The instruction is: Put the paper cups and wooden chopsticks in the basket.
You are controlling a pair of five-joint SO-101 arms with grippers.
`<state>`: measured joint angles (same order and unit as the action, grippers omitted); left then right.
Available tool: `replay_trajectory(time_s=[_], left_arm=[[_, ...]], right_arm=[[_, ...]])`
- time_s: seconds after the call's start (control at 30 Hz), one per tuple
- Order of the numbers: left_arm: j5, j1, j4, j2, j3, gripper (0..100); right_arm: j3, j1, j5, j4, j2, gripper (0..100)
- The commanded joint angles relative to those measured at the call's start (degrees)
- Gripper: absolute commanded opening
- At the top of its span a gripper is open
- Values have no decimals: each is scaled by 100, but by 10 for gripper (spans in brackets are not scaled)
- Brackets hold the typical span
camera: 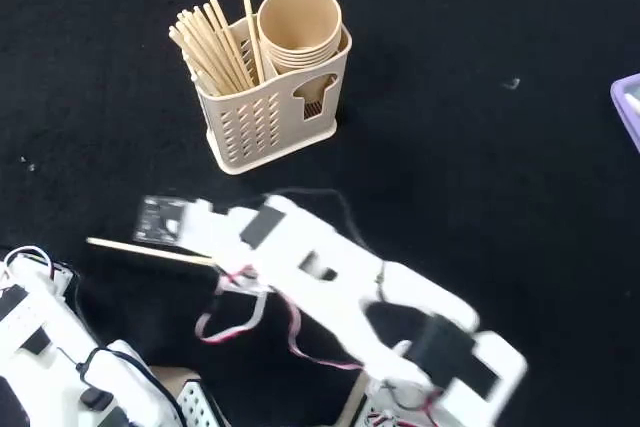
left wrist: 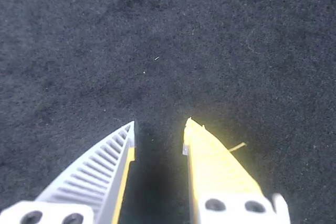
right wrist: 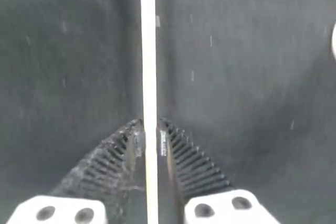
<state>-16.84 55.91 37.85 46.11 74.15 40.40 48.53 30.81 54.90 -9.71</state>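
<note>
basket (camera: pixel 265 122): slotted beige plastic, stands upright at the far side of the black cloth (camera: pixel 480 167). Rigid, stable target.
paper cups (camera: pixel 298 22): tan, nested in one stack, already in the basket's right compartment. Light, and the walls would crush easily.
wooden chopsticks (camera: pixel 215 47): pale bundle on end in the left compartment, leaning outward.
loose chopstick (camera: pixel 150 248): one thin pale stick near the table's front edge, well apart from the basket. Can't tell if it's lifted or resting on the cloth.
handling: very light, stiff, smooth and narrow, so it will likely pivot or slip in a pinch. A hold nearer the middle should swing less than one near the end.
right gripper (right wrist: pixel 150 124): jaws drawn in on the chopstick from both sides. The stick runs lengthwise along the fingers and is held partway along.
left gripper (left wrist: pixel 158 127): jaws parted, nothing between them, just above bare cloth.
</note>
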Motion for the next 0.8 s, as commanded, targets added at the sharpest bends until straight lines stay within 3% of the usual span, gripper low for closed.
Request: replay_trajectory(time_s=[0.0, 0.2, 0.4, 0.57, 0.77], left_arm=[[-62, 4, -105, 158, -286, 155], [-62, 4, -105, 158, -286, 155], [-62, 4, -105, 158, -286, 155], [-62, 4, -105, 158, -286, 155], [-62, 4, -105, 158, -286, 155]], right_arm=[[787, -431, 62, -88, -945, 10], [1675, -1169, 62, -738, -857, 19], [1525, -976, 53, -791, -444, 201], [1218, -387, 18, -818, -224, 179], [567, -448, 62, -554, 673, 158]])
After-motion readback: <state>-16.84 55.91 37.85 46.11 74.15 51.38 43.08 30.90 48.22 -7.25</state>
